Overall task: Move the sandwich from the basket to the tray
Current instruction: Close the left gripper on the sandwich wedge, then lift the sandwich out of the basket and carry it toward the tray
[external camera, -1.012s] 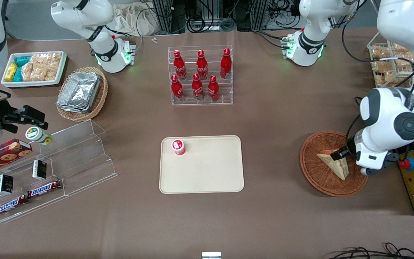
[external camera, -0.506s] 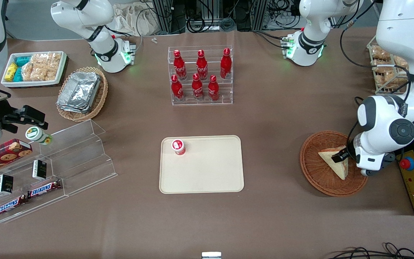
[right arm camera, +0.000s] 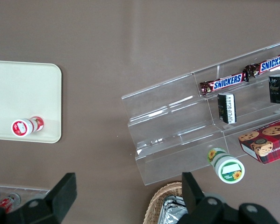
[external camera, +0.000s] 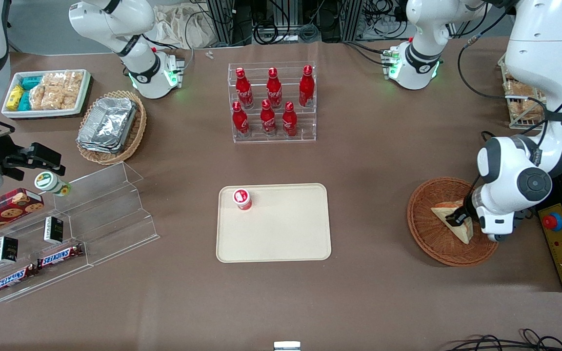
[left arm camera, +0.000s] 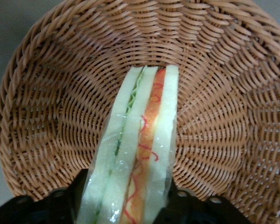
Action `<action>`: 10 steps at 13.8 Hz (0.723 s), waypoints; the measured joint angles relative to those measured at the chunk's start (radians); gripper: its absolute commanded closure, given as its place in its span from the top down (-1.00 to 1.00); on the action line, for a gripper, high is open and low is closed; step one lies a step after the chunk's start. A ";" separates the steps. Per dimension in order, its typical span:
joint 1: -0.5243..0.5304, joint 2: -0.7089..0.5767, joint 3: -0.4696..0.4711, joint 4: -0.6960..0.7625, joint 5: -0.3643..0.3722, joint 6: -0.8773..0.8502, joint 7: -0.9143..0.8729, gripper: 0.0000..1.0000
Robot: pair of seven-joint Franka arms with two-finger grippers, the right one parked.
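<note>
The sandwich (external camera: 444, 213), a wrapped triangular wedge of white bread with an orange-red filling, lies in the round reddish-brown wicker basket (external camera: 425, 229) toward the working arm's end of the table. My left gripper (external camera: 456, 218) is down in the basket, and its black fingers (left arm camera: 65, 205) press on both flat sides of the sandwich (left arm camera: 140, 154). The sandwich's cut edge faces the wrist camera, with the basket (left arm camera: 214, 93) weave all around it. The cream tray (external camera: 286, 234) lies flat at the table's middle, apart from the basket.
A small red-and-white cup (external camera: 242, 199) stands on the tray's corner. A clear rack of red bottles (external camera: 272, 102) stands farther from the front camera than the tray. A red emergency button box (external camera: 561, 243) sits beside the basket. Clear stepped shelves (external camera: 76, 229) with snacks lie toward the parked arm's end.
My left gripper has lowered and shifted a little along the sandwich, nearer the front camera, while the arm's elbow swung toward the table's middle. The sandwich has stayed in the basket.
</note>
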 measured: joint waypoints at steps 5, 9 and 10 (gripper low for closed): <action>-0.001 -0.004 -0.019 0.097 0.000 -0.113 -0.014 -1.00; -0.001 -0.024 -0.047 0.332 0.001 -0.468 -0.014 -1.00; -0.001 -0.033 -0.058 0.390 0.003 -0.548 -0.014 -1.00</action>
